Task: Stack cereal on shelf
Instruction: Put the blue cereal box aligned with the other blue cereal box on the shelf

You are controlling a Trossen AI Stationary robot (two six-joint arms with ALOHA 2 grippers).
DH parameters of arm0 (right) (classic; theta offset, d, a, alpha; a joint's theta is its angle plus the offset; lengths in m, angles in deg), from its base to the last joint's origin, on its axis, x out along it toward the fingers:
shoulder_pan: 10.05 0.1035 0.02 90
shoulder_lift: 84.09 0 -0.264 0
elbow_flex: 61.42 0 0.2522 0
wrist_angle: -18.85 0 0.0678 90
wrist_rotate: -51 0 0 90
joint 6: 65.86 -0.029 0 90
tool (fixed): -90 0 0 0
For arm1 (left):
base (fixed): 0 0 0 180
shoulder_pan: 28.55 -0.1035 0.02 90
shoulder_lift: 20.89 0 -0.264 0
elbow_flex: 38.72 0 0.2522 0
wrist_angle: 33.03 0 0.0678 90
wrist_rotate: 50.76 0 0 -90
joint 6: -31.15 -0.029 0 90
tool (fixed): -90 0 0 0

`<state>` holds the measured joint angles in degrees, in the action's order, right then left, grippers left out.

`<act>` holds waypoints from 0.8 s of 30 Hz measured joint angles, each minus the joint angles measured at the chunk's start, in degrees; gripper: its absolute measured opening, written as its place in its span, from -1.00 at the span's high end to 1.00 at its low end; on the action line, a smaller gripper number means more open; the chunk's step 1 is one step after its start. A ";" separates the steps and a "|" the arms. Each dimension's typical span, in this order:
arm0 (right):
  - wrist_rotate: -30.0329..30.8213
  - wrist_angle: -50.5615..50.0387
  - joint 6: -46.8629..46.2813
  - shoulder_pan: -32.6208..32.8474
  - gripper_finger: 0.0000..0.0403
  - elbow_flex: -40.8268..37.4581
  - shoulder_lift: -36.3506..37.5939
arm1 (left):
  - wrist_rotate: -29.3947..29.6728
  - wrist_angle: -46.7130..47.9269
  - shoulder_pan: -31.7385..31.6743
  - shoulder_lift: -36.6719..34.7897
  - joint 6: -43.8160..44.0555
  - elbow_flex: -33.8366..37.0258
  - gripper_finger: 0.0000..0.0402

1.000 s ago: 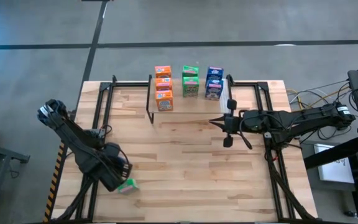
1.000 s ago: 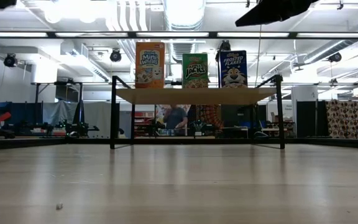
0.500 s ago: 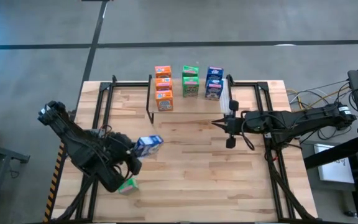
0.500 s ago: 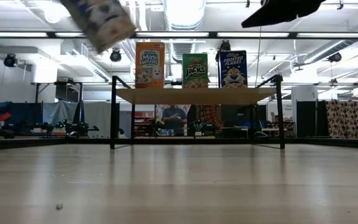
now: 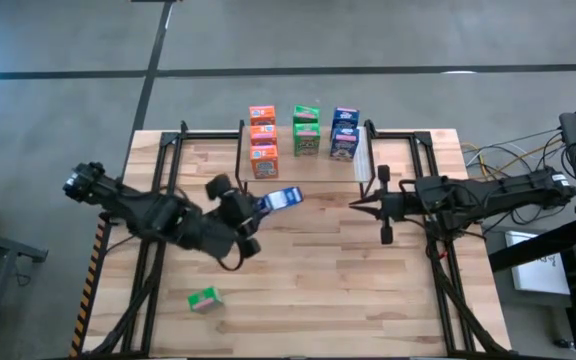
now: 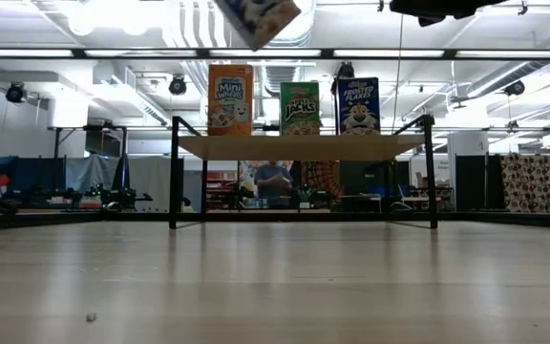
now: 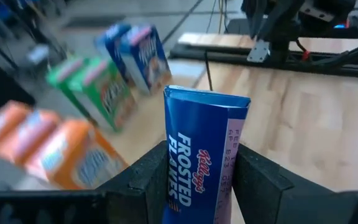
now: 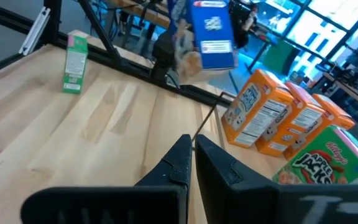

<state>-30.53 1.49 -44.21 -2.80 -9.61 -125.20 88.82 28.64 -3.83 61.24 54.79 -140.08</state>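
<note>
My left gripper (image 5: 264,207) is over the table's middle, shut on a blue cereal box (image 5: 281,197), which also shows at the top of the low view (image 6: 257,16). The shelf (image 6: 304,145) stands at the far edge. On its top stand three orange boxes (image 5: 262,139), two green (image 5: 306,130) and two blue (image 5: 344,133). One green box (image 5: 204,298) lies on the table near the near-left corner. My right gripper (image 5: 383,213) hangs shut above the table, right of the shelf's near side, touching nothing. My left gripper pinches the blue box between its two fingers (image 7: 143,180), one on each of two opposite faces near the box's back end (image 7: 194,186). The fingers come from the table's left, slanting toward the far side. The box is lifted clear, tilted, its free end (image 7: 207,96) toward the shelf.
Black frame rails (image 5: 168,170) run along the table's left and right sides. The shelf's black legs (image 6: 174,172) stand on the far part of the table. Bare wood (image 5: 318,290) spans the near half. A person (image 6: 273,180) shows far behind the shelf.
My left gripper has risen from the near-left corner with the blue box and carried it toward the table's far right, toward the shelf. The box is lifted clear and now points at the shelf. My right gripper has drawn back a little toward the right edge.
</note>
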 joint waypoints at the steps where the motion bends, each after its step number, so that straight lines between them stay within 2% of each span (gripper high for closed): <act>1: 0.02 0.00 0.02 0.00 0.94 -0.19 0.34 | -0.06 -1.78 -0.88 0.00 -3.17 0.01 0.31; 4: 0.00 0.08 0.37 0.00 0.94 -0.49 1.11 | -0.08 -7.04 -3.21 0.00 -10.85 0.01 0.31; 8: -0.02 0.07 0.39 0.00 0.94 -0.62 1.30 | -0.11 -12.83 -5.40 0.00 -16.43 0.26 0.31; 15: -0.66 1.99 0.17 0.00 0.94 -0.64 1.21 | -1.31 -19.01 -8.20 2.39 -20.67 0.62 0.31; 21: -6.98 5.03 3.01 0.00 0.94 -1.46 1.28 | -6.64 -21.23 -11.60 6.36 -22.98 0.40 0.31; 24: -7.65 5.25 3.62 0.01 0.94 -1.53 1.41 | -8.14 -22.06 -13.37 7.72 -24.62 0.36 0.31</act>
<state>-38.18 6.73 -40.59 -2.79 -11.15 -123.80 80.69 6.58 -17.20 68.96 30.17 -139.72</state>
